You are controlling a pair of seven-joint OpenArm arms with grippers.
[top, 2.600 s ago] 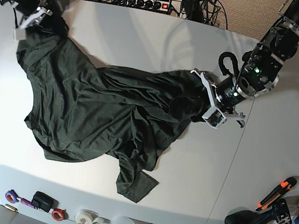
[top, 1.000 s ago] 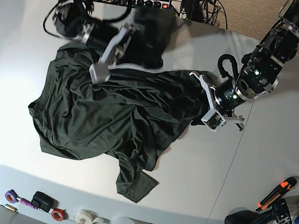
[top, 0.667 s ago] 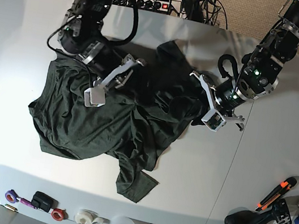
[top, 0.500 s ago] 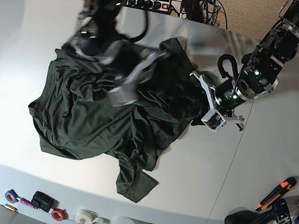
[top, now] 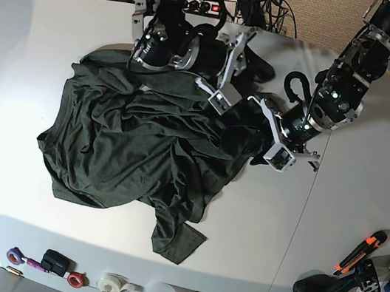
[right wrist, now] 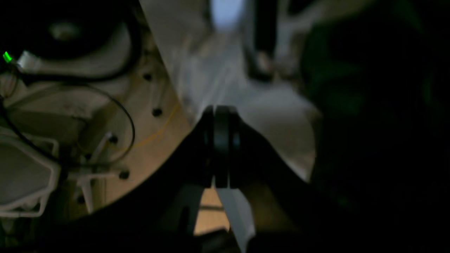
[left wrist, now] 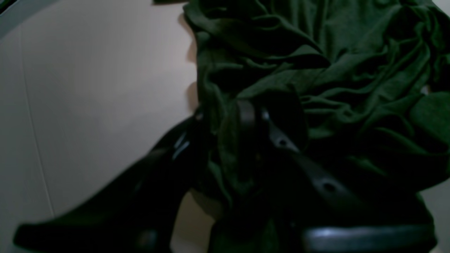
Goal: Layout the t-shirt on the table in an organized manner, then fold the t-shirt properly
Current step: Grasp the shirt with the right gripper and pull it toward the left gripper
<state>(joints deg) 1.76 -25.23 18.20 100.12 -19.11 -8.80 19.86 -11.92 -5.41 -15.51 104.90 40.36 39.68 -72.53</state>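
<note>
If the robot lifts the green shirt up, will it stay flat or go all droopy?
Probably droopy: the t-shirt already lies in soft wrinkles and bunches around the left gripper. It likely drags across the smooth table instead of rolling. It looks light, thin enough to fold over itself.

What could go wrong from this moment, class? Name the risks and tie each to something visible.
1. The left gripper is clamped on a bunched fold of the t-shirt, probably several layers, so pulling may drag the heap rather than spread it.
2. The right gripper is shut beside the left arm; it appears to hold nothing. The arms could collide.
3. One sleeve lies near the table front edge, close to the tape rolls.
</note>
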